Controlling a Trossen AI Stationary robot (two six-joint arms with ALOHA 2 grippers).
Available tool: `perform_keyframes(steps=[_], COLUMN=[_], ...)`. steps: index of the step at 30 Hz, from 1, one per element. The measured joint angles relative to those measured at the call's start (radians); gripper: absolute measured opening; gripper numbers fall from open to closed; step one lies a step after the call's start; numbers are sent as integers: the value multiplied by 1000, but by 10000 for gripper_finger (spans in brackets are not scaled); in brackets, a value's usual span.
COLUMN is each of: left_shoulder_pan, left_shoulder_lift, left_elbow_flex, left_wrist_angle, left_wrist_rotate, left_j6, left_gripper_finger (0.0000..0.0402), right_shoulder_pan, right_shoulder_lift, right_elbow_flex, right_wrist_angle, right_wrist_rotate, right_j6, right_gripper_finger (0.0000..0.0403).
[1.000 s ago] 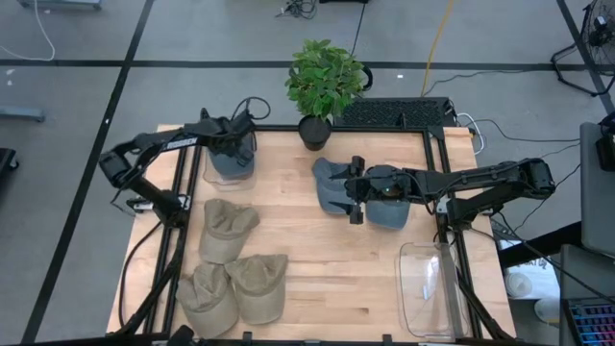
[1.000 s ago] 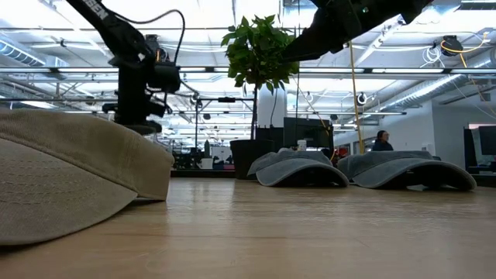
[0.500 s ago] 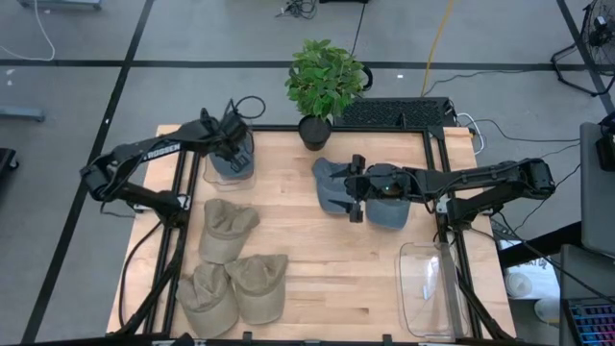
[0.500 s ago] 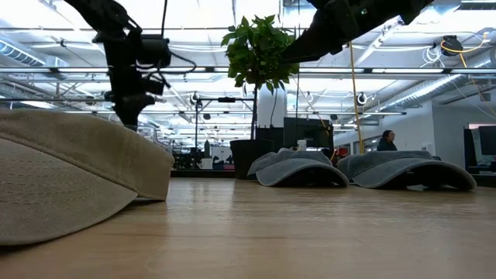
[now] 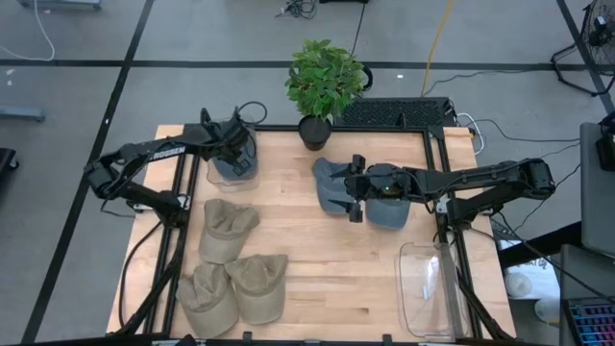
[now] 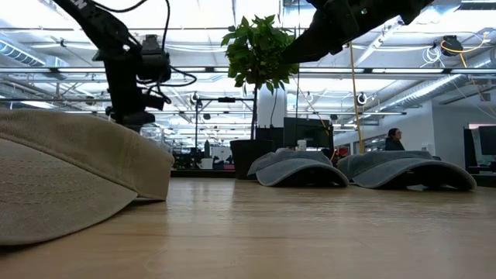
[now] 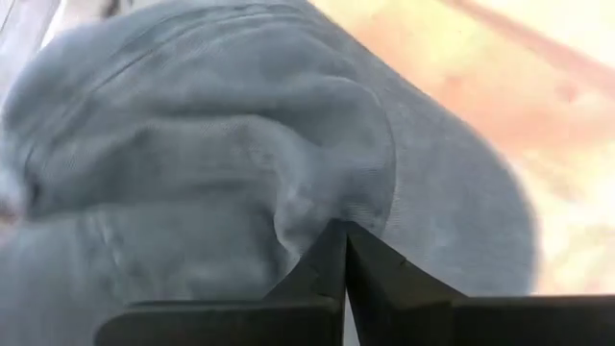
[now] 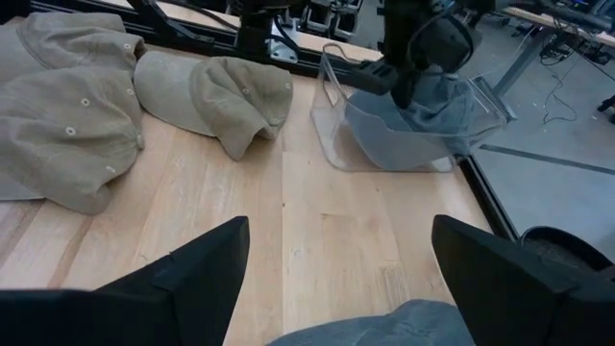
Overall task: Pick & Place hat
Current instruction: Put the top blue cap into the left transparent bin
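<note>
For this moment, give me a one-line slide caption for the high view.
Left tool shut on a grey hat in a clear bin; right tool open above two grey hats.

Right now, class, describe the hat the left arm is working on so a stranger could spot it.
Find the potted plant at the table's far edge. Toward the left arm's side stands a clear bin with a grey hat inside, the shut left gripper on it. It is the only binned hat.

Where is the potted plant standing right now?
In the high view the potted plant stands at the table's far edge, near the middle, just behind the two grey hats that lie under the right gripper.
</note>
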Motion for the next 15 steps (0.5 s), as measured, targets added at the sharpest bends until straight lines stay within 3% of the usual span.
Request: perform_keyframes(steps=[6,12,15], left_shoulder_pan=[-38,-42,-39], left_shoulder_lift=[-85,-16,40], left_elbow_flex=[77,-8,-74], left_wrist_angle=[-75,-53,9], left_wrist_rotate=[16,96,87], left_j6=[-33,-55,-75], left_gripper_finger=[3,2,2], right_shoulder_pan=[0,0,0], right_shoulder_lift=[0,0,0], right_elbow_flex=[0,0,0], right_wrist_angle=[0,1,1], right_wrist_rotate=[0,0,0], right_j6=[0,-2,-2], right_gripper_finger=[313,313,313])
